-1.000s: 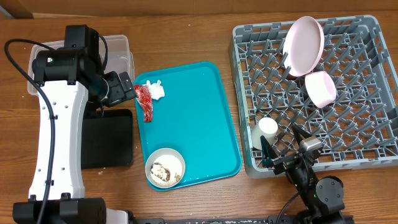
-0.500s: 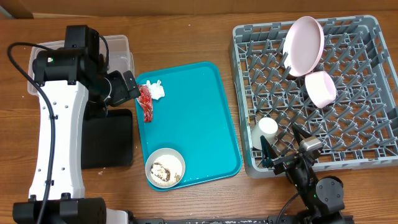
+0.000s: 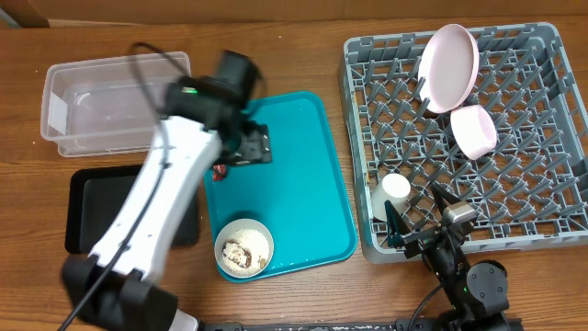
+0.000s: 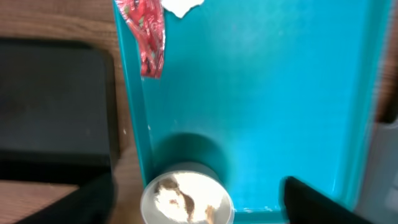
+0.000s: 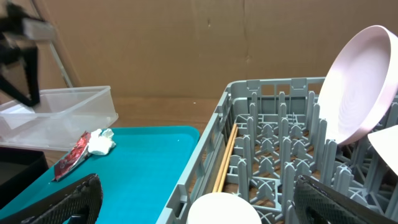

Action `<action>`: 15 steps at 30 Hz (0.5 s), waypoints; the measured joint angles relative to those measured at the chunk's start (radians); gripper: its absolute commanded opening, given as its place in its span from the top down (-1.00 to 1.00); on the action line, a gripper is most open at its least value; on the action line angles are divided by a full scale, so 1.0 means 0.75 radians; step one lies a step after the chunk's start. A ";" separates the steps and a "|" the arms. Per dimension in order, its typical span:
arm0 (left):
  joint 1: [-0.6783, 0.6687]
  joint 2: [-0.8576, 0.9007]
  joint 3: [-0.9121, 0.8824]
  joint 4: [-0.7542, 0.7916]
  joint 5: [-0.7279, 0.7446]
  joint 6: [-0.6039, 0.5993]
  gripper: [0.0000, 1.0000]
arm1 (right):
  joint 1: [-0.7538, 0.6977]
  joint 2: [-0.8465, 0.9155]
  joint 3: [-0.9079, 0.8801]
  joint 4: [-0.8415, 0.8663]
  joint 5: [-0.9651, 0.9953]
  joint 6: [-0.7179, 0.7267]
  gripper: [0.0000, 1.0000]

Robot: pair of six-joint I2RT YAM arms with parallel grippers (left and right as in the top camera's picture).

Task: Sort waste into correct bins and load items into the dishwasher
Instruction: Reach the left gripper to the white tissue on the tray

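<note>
Left gripper (image 3: 254,147) has swung over the teal tray (image 3: 308,198), jaws spread and empty — red wrapper (image 4: 148,31) near them, scraps bowl (image 3: 244,246) unsorted; right gripper (image 3: 421,219) gapes by the part-loaded rack (image 3: 353,110).

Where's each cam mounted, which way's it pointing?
Overhead: above the table, looking straight down; shows left claw over teal tray, right claw at dish rack's near edge.
Left wrist: above the tray, looking down at red wrapper and rice bowl; own fingers at bottom corners.
Right wrist: low by the rack, facing the cardboard wall; own fingers at bottom corners.
Shared: both wrist views see the wrapper and tray.
</note>
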 measured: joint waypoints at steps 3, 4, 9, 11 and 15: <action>-0.034 0.072 -0.019 0.005 -0.056 -0.002 -0.46 | 0.000 0.000 0.000 0.001 0.000 0.000 -1.00; -0.038 0.091 -0.023 0.002 -0.064 -0.006 -0.44 | 0.000 0.000 0.000 0.001 0.000 0.001 -1.00; -0.043 0.158 -0.113 0.012 -0.010 -0.014 -0.22 | 0.000 0.000 0.000 0.001 -0.001 0.001 -1.00; -0.050 0.187 -0.180 0.046 0.046 -0.022 -0.29 | 0.000 0.000 0.000 0.002 -0.001 0.001 -1.00; -0.098 0.241 -0.315 0.183 0.067 -0.027 -0.33 | 0.000 0.000 0.000 0.001 -0.001 0.000 -0.99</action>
